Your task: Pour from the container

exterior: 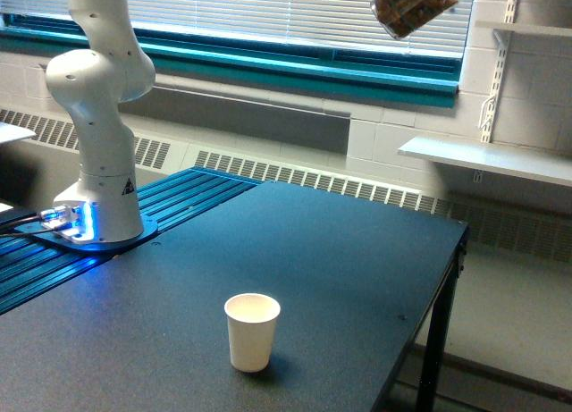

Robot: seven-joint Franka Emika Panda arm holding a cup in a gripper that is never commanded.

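Hanging tilted at the exterior view's top edge, the container (413, 8) shows brown chunks, high above the paper cup (251, 331) and off toward the view's right; gripper out of frame, grip unknowable; judgement: bring the mouth over the cup, lower, tip slowly

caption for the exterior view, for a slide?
Tilted clear container of brown chunks held high above the dark table, white paper cup standing upright below.
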